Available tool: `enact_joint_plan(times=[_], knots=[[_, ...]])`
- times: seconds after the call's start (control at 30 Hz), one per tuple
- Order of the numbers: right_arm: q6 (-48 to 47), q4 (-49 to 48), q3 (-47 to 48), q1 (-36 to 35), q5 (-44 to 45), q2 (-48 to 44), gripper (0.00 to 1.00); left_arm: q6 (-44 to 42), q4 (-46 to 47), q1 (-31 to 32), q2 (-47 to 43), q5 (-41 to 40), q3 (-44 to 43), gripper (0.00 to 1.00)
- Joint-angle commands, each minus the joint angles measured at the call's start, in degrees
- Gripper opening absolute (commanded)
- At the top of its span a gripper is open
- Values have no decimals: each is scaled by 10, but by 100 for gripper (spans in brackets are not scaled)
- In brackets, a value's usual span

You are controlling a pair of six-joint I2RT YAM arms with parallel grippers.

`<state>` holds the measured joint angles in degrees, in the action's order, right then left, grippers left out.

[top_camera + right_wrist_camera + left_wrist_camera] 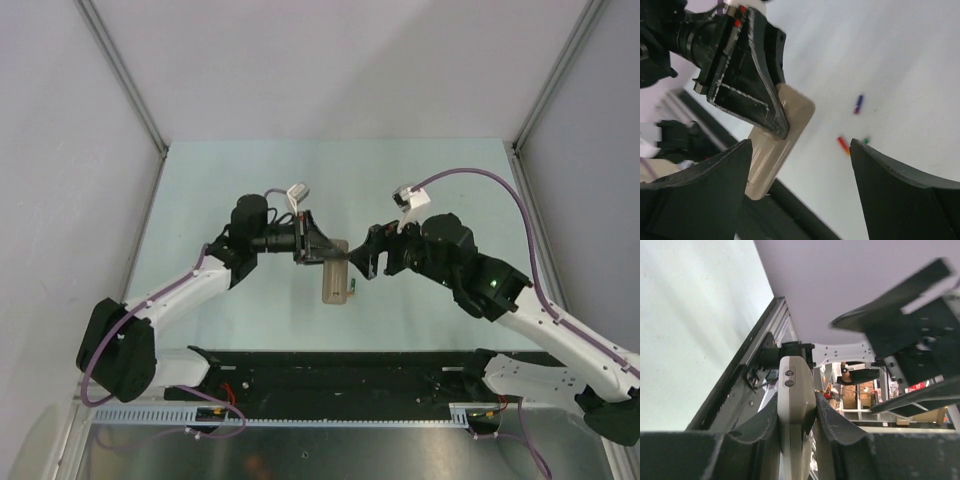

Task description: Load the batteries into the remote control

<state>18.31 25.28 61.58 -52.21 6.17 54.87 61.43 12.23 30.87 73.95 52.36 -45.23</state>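
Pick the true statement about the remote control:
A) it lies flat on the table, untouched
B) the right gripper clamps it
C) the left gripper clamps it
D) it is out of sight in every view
C: the left gripper has a finger pressed against each side of the remote control, while the right gripper stands wide open with nothing in its grip.

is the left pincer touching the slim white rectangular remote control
Touching. In the left wrist view the left pincer clamps the slim white rectangular remote control, its dark fingers pressed against both sides with no gap.
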Motion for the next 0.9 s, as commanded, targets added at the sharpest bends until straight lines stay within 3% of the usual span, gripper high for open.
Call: enact_joint_plan(times=[0.0, 0.7, 0.87], knots=[[166, -84, -52, 50, -171, -10, 84, 2, 63, -12, -18, -10, -51, 0], [297, -394, -229, 90, -271, -39, 68, 96, 185, -16, -20, -9, -28, 0], [315, -459, -246, 87, -279, -22, 48, 104, 200, -12, -21, -9, -20, 0]])
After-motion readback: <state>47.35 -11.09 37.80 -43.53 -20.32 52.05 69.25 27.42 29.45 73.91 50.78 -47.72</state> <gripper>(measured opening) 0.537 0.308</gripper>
